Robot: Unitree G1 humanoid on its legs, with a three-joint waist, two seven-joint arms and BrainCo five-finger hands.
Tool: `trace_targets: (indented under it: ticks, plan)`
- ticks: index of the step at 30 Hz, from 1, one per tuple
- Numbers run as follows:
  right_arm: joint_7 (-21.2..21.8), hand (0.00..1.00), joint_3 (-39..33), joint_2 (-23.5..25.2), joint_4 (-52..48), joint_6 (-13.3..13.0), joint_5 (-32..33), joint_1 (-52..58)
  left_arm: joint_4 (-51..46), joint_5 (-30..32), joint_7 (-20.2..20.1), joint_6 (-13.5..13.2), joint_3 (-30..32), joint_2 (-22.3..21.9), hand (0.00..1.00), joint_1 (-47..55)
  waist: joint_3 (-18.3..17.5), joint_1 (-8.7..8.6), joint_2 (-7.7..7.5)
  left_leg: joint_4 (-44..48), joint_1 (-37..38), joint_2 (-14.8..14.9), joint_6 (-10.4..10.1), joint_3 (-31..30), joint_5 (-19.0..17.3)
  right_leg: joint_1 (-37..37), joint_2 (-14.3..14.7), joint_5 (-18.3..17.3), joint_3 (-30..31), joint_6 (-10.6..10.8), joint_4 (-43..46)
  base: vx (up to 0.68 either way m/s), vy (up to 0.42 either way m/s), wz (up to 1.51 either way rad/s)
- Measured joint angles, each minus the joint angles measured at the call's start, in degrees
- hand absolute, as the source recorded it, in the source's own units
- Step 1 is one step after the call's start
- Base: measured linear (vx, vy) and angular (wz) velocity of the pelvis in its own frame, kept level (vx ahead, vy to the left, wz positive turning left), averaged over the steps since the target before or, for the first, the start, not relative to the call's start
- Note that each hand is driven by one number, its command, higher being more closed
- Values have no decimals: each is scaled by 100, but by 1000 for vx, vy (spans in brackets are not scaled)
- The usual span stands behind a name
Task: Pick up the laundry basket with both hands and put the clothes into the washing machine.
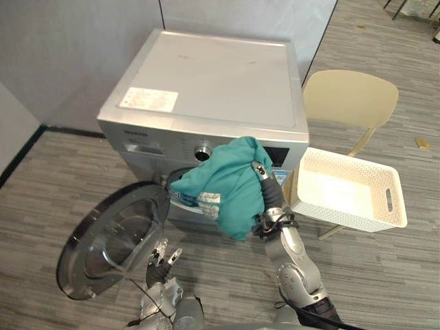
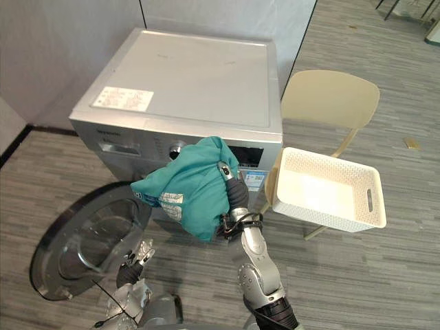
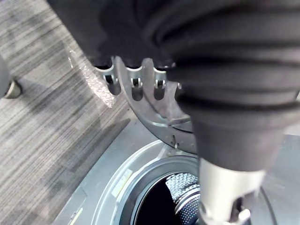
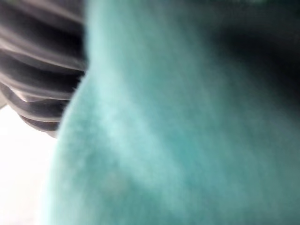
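Fingers (image 3: 136, 86) of my left robot hand (image 1: 162, 261) are hanging loose and straight beside the open door (image 1: 113, 240). My right robot hand (image 1: 272, 199) is holding the teal garment (image 1: 227, 185) up before the washing machine (image 1: 206, 82) mouth, and I cannot tell its grip. Beyond, the laundry basket (image 1: 347, 214) is sitting on a chair (image 1: 350, 96) over grey floor (image 1: 385, 275).

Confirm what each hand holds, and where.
Right hand holds the teal garment up before the washing machine mouth, fingers mostly buried in cloth, so I cannot tell its grip. Left hand holds nothing.

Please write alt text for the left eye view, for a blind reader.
The right hand holds a teal garment before the opening of a silver washing machine whose round door stands open. An empty white basket sits on a beige chair beside it.
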Motion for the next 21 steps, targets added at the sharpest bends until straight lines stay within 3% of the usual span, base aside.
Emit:
trace_targets:
  ticks: [1, 3, 4, 5, 6, 15, 19, 21]
  plan:
    - [15, 100, -10, -14, 0, -18, 2, 32, 1, -1, -1, 4, -2, 0, 0, 2, 0, -19, 0, -100, 49, -60, 41, 4, 44, 45, 221, -199, -8, 35, 24, 27, 187, -5]
    - [31, 100, -46, -101, 0, -22, 7, 247, 4, 7, -28, 72, -79, -23, 0, 8, -56, -77, -89, -482, 227, -320, 129, 1, 223, 258, 1020, -777, -9, -79, -518, 40, 105, 23]
    - [33, 100, -46, -130, 0, -23, 8, 295, 5, 32, -59, 90, -84, -48, 0, 27, -63, -90, -101, -536, 262, -397, 139, -2, 249, 322, 1124, -785, 28, -170, -821, 67, 44, 27]
    - [35, 100, -48, -194, -1, -26, 13, 369, 67, 105, -128, 122, -99, -125, 0, 36, -94, -118, -75, -580, 294, -543, 155, -59, 289, 562, 1163, -747, 66, -596, -1338, 72, 30, 8]
    - [36, 100, -60, -242, -1, -26, 26, 444, 140, 123, -131, 153, -108, -189, 0, 34, -141, -104, 51, -654, 292, -544, 149, -136, 325, 666, 1225, -627, 77, -652, -1563, 63, 25, 6]
    - [256, 100, 205, -250, -718, -20, 113, 999, -185, 198, -259, 216, -230, -265, 0, 408, -221, -60, 57, -1412, 570, -661, 56, -390, 699, 957, 1240, -412, -122, -625, -2118, 21, -4, 9]
    - [257, 100, 290, -250, -224, 9, 53, 994, -265, 192, -259, 247, -274, -262, 0, 439, -187, 38, 53, -1243, 296, -666, 58, -510, 705, 803, 1222, -367, -221, -616, -2091, -18, 13, 14]
    - [200, 100, 294, -245, 281, 55, -40, 715, -462, 188, -252, 241, -272, -262, 0, 416, 64, 41, 68, -947, 3, -657, 67, -603, 698, 599, 1184, -368, -295, -617, -1873, -84, 36, 22]
